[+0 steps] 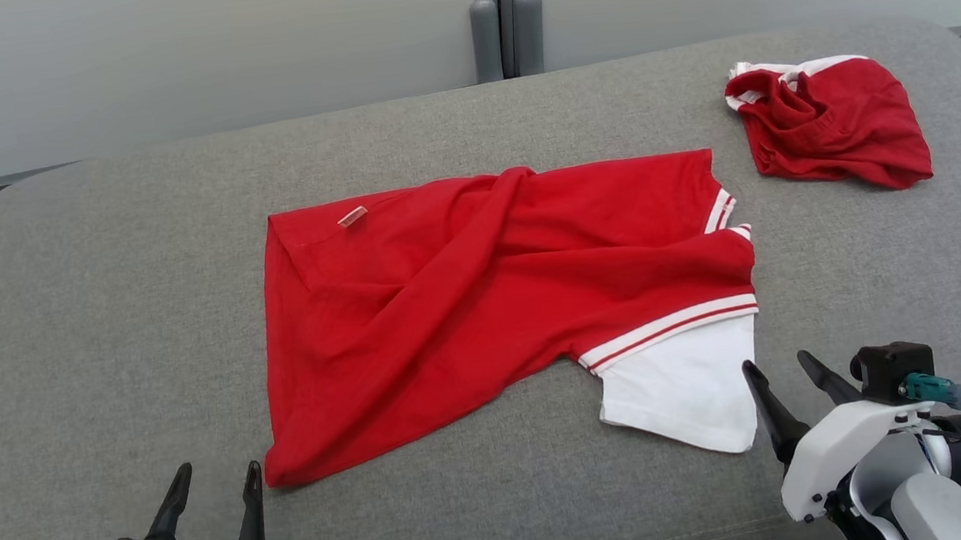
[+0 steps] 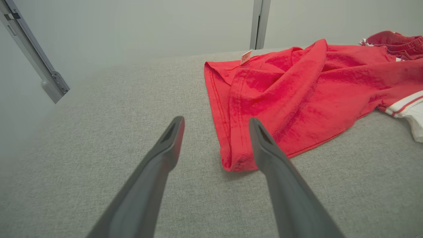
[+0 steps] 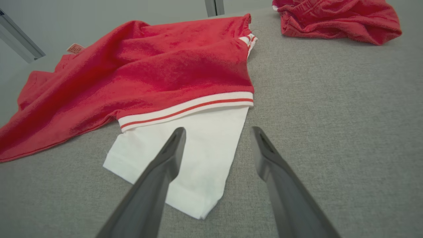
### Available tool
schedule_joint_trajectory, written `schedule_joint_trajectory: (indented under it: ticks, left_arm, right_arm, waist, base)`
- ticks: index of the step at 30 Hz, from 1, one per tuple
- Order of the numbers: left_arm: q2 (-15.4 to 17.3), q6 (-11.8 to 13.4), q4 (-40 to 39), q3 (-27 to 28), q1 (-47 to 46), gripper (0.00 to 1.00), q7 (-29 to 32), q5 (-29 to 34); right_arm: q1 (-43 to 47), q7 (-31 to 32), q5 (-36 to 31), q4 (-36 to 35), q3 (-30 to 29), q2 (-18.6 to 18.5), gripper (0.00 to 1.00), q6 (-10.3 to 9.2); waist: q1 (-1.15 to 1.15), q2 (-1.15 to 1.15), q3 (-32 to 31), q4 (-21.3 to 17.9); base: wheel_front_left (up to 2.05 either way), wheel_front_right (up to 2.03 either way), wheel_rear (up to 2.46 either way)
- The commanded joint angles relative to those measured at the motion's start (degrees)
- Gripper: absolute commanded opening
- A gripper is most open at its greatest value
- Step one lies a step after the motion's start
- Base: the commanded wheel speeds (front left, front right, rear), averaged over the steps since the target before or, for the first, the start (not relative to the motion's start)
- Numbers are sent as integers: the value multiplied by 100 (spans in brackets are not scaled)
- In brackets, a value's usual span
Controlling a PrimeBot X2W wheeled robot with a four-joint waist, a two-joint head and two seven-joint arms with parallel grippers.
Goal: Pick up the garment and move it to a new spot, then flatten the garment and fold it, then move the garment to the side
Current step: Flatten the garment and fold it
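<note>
Both left claw and right claw gape empty; I'd pinch the red T-shirt by hem corner and white panel (lifting evenly).

Spreading wide and rounding at its far corners, a grey fabric surface. Lying bunched at its far right, a red bundle with white trim, creased and heaped. Standing upright beyond the far edge, two grey posts against a pale wall.

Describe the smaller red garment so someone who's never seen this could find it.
On the grey padded surface, look past the red shirt spread in the middle, toward the far right corner. The smaller garment lies there, bunched into a heap rather than spread out.
</note>
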Motion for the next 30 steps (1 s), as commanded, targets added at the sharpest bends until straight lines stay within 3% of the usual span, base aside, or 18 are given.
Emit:
schedule_joint_trajectory:
  ticks: [1,9,25,26,27,29,30]
  left_arm:
    - [54,-11,92,-61,-131,100,1,-69]
    - [211,-18,990,-656,-704,100,24,-415]
    - [412,-20,2450,-1644,-1608,100,46,-1142]
    - [413,-20,2524,-1719,-1647,100,73,-1182]
    - [423,-20,2576,-1777,-1695,97,60,-1225]
    - [428,-19,2674,-1885,-1740,43,49,-1344]
    - [444,-19,2725,-1945,-1763,27,44,-1396]
  right_arm:
    - [-36,50,76,44,20,-11,100,-1]
    - [-265,313,153,498,308,88,100,-1]
    - [-826,129,433,1842,773,449,100,1]
    - [-834,186,479,1895,843,483,86,3]
    - [-848,203,520,1929,907,499,55,10]
    - [-884,185,596,1985,995,495,0,18]
    - [-892,194,630,2015,1036,481,0,18]
  waist:
    - [0,0,75,-40]
    - [0,0,356,-139]
    - [0,0,462,-185]
    - [0,0,456,-191]
    - [0,0,452,-195]
    - [0,0,441,-202]
    - [0,0,435,-204]
  base:
    - [0,0,0]
    - [0,0,0]
    - [0,0,0]
    - [0,0,0]
    - [0,0,0]
    - [0,0,0]
    - [0,0,0]
